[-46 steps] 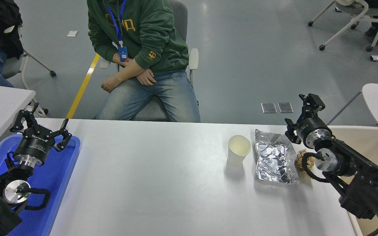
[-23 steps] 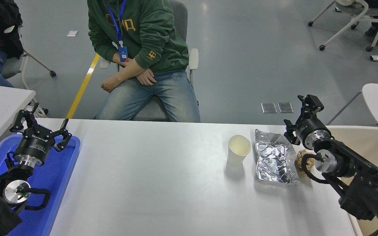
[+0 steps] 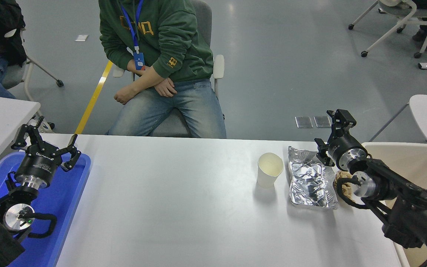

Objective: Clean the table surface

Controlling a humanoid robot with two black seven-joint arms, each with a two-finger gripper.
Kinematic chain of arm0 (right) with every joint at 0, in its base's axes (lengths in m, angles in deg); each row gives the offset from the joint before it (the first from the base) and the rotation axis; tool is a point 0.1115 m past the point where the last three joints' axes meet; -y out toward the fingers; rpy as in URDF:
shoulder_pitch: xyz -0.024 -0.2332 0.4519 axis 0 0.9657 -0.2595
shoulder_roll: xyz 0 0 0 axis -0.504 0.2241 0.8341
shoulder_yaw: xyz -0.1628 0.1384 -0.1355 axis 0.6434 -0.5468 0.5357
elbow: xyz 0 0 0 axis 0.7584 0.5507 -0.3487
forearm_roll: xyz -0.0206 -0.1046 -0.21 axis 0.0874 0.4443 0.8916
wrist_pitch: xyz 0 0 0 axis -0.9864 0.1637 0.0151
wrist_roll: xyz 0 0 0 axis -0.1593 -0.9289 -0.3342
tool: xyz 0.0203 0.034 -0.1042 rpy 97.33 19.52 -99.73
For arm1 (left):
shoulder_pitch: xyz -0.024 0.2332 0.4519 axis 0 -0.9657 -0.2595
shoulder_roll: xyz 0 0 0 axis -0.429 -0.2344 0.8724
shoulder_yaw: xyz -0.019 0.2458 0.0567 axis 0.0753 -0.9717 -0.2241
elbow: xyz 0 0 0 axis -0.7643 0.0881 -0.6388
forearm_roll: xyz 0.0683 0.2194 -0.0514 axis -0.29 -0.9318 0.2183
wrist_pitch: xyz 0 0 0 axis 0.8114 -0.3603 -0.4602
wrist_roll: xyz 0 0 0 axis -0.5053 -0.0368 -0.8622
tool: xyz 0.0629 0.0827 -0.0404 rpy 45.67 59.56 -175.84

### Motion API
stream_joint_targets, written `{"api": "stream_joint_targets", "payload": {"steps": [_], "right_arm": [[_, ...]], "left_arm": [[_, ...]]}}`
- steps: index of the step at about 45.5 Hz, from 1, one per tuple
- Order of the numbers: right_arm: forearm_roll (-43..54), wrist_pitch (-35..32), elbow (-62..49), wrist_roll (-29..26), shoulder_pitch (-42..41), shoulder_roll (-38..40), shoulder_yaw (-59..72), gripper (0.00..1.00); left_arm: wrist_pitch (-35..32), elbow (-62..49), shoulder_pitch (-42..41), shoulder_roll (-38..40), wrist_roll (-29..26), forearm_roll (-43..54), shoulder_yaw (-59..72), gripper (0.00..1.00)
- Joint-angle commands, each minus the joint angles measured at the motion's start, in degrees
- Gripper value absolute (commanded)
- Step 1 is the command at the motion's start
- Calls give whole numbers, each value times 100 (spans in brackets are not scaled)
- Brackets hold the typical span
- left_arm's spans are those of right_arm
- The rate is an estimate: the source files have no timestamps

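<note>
The right gripper [image 3: 328, 133] hangs over the far right part of the table surface [image 3: 169, 207]. Just below it and toward the near side lies a sheet of foil [image 3: 310, 181]. Left of the foil, near it, a paper cup [image 3: 270, 170] stands upright. Right of the foil, under the arm behind the gripper, sits a crumpled wad [image 3: 345, 185]. Well to the left, the left gripper [image 3: 46, 142] hovers over a tray [image 3: 65, 200] at the table's left end. Beyond the far edge a person [image 3: 161, 66] sits on a chair.
</note>
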Motion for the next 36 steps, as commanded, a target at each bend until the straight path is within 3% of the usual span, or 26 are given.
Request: {"api": "stream_joint_targets", "payload": {"steps": [1,24,36], "right_arm": [[22,-60,13,-1,-399,195,833,100],[48,-113,434,8,-1533,652,3048,100],[646,-113,760,8,-2122,722,4243,100]], "left_arm": [[0,0,0,9,0,0,-5,100],[0,0,-9,0,0,0,4,100],[0,0,-9,-8,0,0,4,100]]}}
